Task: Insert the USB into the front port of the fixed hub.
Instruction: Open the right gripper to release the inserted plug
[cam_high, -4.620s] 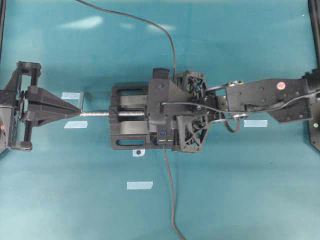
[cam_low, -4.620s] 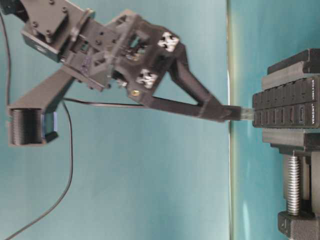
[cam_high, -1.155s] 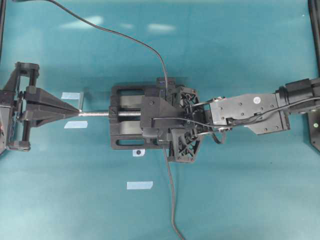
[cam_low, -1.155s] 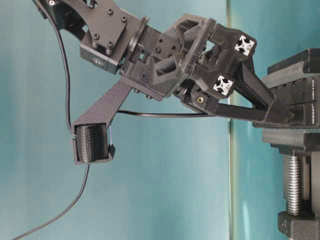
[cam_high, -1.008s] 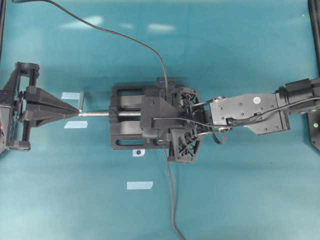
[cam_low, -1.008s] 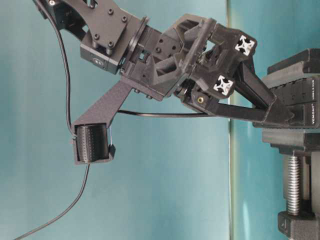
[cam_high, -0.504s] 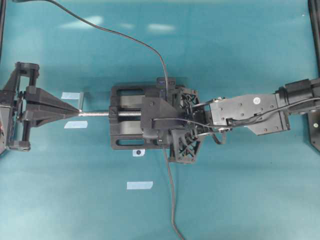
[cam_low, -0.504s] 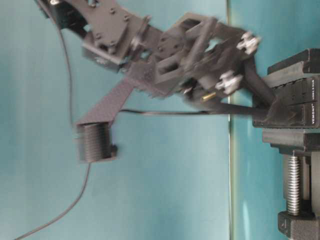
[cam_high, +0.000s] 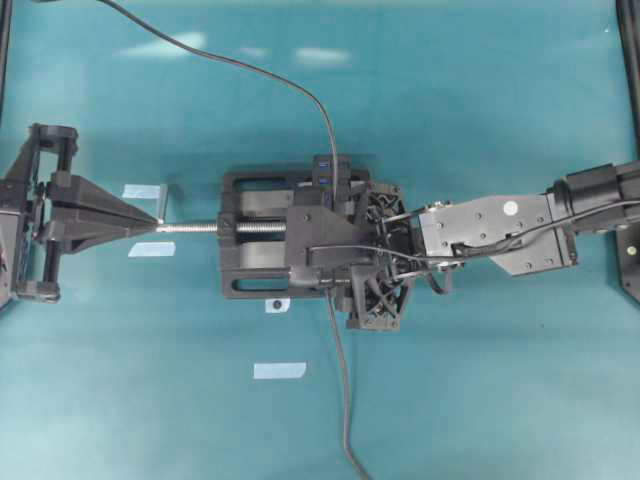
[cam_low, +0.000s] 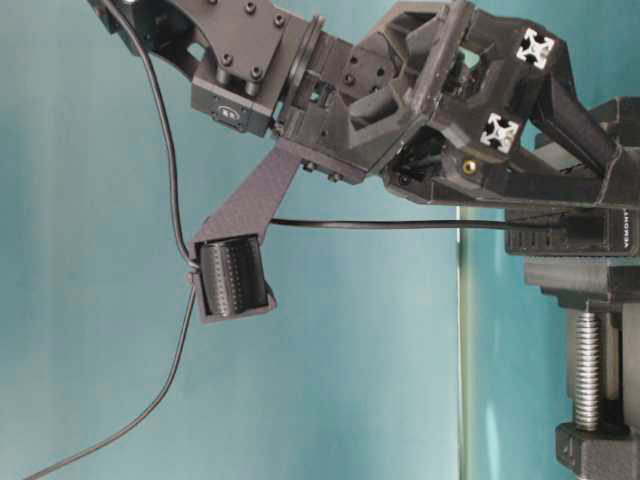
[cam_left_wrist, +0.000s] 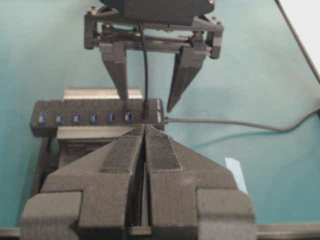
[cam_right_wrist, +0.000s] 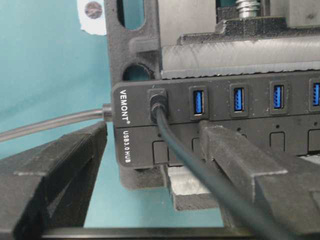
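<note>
USB: seated in end port of hub.
Right gripper: fingers wide, holding nothing.
Left gripper: closed, empty.
Remaining: withdrawal only, apparently.

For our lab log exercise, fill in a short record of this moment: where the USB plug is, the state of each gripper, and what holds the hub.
USB plug: seated in the end port beside the VEMONT label
fixed hub: clamped in the black vise
right gripper: open, fingers either side of the cable, not gripping it
left gripper: shut, empty, facing the hub from a distance
</note>
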